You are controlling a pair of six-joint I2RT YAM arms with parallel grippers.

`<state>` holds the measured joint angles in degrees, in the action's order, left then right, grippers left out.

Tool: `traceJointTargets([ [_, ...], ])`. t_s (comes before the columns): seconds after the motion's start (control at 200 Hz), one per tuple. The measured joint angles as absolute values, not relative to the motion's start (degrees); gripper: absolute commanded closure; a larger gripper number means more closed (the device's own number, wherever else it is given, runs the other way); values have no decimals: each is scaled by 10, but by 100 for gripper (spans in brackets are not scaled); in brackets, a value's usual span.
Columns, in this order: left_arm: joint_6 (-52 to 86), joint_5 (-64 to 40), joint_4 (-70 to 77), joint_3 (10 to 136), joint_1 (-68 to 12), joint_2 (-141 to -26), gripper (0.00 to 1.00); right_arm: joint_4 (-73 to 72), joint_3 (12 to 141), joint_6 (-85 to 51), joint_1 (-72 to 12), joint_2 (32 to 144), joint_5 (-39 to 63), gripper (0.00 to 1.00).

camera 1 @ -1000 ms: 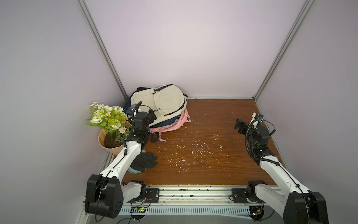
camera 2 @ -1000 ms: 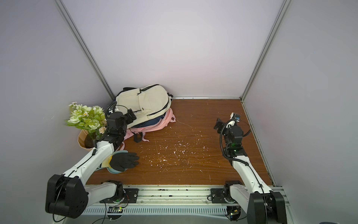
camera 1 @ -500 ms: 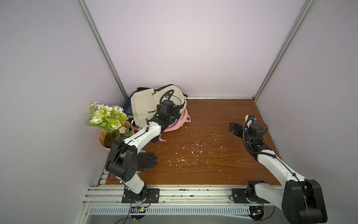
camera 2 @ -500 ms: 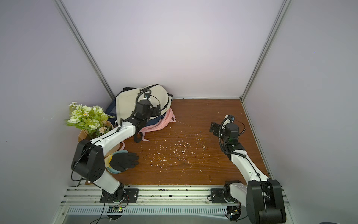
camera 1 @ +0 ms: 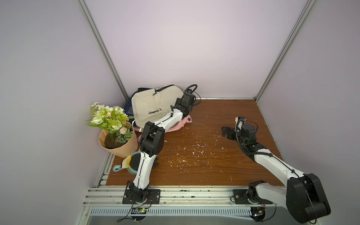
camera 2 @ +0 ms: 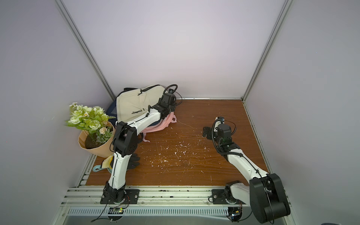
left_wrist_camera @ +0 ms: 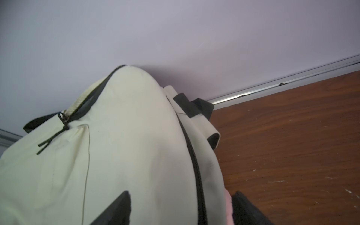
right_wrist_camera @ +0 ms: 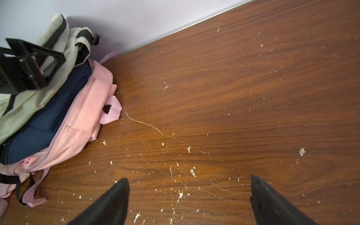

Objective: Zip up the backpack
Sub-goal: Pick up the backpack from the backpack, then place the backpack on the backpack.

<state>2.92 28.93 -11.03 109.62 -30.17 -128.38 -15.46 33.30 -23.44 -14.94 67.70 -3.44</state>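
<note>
Left hand (left_wrist_camera: 181, 192): jaws partly wide, straddling side zip (left_wrist_camera: 192, 155) of cream backpack (left_wrist_camera: 126, 136); I cannot tell if pads touch. Cord pull (left_wrist_camera: 63, 118) lies farther ahead, apart from the hand.
Right hand (right_wrist_camera: 189, 178): wide, empty, over bench (right_wrist_camera: 233, 97); backpack off to the left.
I note backpack stacked on navy bag (right_wrist_camera: 48, 116) and pink bag (right_wrist_camera: 87, 116).

Cream backpack (left_wrist_camera: 126, 155) close up, against a lilac wall (left_wrist_camera: 175, 29).
Its black zip track (left_wrist_camera: 191, 155) climbs from six o'clock toward centre, between the left gripper's (left_wrist_camera: 181, 196) spread fingers (left_wrist_camera: 118, 206). A corded zipper pull (left_wrist_camera: 63, 118) sits at nine o'clock, and the wooden table (left_wrist_camera: 292, 146) fills three to five.
</note>
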Motion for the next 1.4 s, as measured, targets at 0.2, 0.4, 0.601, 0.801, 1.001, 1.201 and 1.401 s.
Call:
traceJointTargets([
  [0.2, 32, 297, -143, 1107, -302, -1302, 70, -153, 352, -226, -166, 686, -48, 2],
  [0.4, 27, 301, -144, 1084, -308, -1269, 89, -143, 358, -219, -184, 686, -64, 3],
  [0.601, 46, 290, -152, 1020, -323, -1190, 94, -116, 368, -219, -200, 675, -77, 3],
  [0.801, 138, 231, -189, 1008, -346, -1108, 94, -101, 371, -220, -217, 641, -89, 3],
  [1.001, 207, 208, -188, 993, -444, -1074, 94, -73, 374, -225, -221, 633, -103, 3],
  [1.201, 237, 147, -160, 965, -515, -1113, 51, -57, 364, -243, -222, 599, -133, 3],
  [1.401, 223, 138, -141, 902, -514, -1109, 4, -51, 334, -265, -222, 582, -154, 3],
])
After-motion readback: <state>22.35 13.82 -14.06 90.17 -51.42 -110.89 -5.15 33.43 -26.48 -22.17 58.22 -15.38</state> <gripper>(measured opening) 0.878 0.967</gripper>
